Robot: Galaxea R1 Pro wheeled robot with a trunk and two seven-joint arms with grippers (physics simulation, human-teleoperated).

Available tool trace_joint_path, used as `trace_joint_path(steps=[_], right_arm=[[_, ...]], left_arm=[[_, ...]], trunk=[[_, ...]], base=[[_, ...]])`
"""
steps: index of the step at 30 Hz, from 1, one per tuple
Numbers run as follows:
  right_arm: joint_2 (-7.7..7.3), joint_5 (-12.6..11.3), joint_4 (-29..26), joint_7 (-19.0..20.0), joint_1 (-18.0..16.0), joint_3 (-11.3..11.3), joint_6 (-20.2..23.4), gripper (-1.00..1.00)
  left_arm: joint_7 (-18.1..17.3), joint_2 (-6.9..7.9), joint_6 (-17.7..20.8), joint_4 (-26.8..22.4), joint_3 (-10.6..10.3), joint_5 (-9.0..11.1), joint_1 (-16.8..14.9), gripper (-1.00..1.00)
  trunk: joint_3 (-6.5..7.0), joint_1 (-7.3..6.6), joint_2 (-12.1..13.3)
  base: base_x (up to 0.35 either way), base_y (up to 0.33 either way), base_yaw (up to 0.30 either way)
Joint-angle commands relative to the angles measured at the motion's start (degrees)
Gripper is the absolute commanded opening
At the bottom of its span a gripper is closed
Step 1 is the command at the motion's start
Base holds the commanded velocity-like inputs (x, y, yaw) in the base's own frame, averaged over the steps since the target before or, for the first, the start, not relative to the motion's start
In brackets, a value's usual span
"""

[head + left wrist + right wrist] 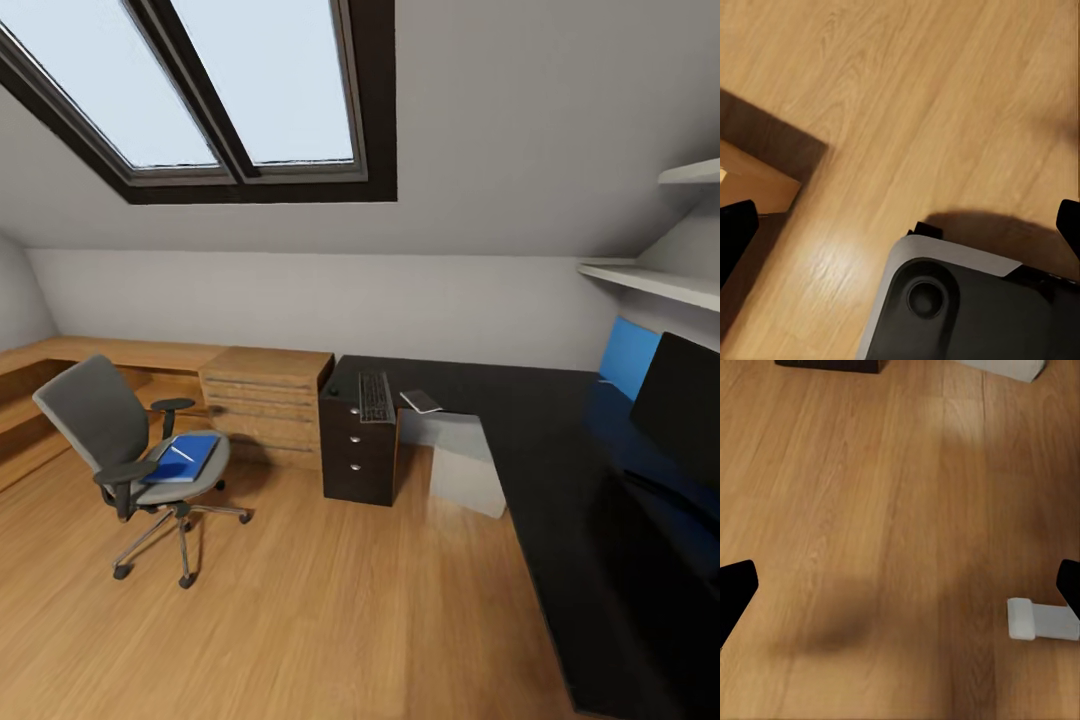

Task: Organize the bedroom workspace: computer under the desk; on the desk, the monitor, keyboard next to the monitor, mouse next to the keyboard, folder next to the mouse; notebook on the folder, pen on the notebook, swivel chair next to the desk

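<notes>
Desk (560,440) surfaces, flat, black and L-shaped, are seen running along the right of the head view and across to the far wall, carried on a black drawer block (357,455) with three round silver knobs. A bright blue back panel (628,355) is fixed at its far right end. Beneath the top, a plain light-grey boxy computer (468,465) is stood on the floor beside the drawers. A wide, thin black monitor (685,405) is set on the right wing of the desk. A slim keyboard (376,396) with dark keys is laid on the top above the drawers, and a small dark-grey notebook (421,401) with pale edges lies just beside it.

Well apart to the left, the swivel chair (125,440) is placed on the open floor: grey upholstery, black armrests, a metal star base with castors. A flat blue folder (182,458) is rested on its seat, with a thin white pen (181,453) laid on the folder.

The floor (300,610) is of warm wood planks. A light-wood drawer chest (265,405) stands against the desk's drawer block, under a sloped white ceiling with a dark-framed skylight (210,90); white shelves (650,280) are mounted at the right.

In the left wrist view the left gripper's fingertips (735,232) are held wide apart above the floor and the robot's dark, grey-rimmed base (960,307). In the right wrist view the right gripper's fingertips (735,592) are likewise spread wide, with nothing held, above bare planks and a white desk foot (1039,619).
</notes>
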Motion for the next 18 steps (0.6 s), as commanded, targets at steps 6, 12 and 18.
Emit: trace_joint_path(steps=[6,12,18], right_arm=[[0.0,-0.55,0.05,-0.17,-0.05,0.5,-0.2,1.0],[0.0,-0.58,0.05,-0.19,-0.05,0.5,-0.19,1.0],[0.0,-0.58,0.05,-0.19,-0.05,0.5,-0.19,1.0]], left_arm=[[0.45,0.05,-0.06,-0.16,-0.49,0.27,0.02,1.0],[0.45,0.05,0.0,-0.16,-0.49,0.32,0.02,1.0],[0.45,0.05,0.01,-0.15,-0.49,0.36,0.02,1.0]], trunk=[[-0.07,0.05,-0.05],[-0.07,0.05,-0.05],[-0.07,0.05,-0.05]], base=[[0.321,0.0,0.0],[0.321,0.02,0.0],[0.321,0.074,0.0]])
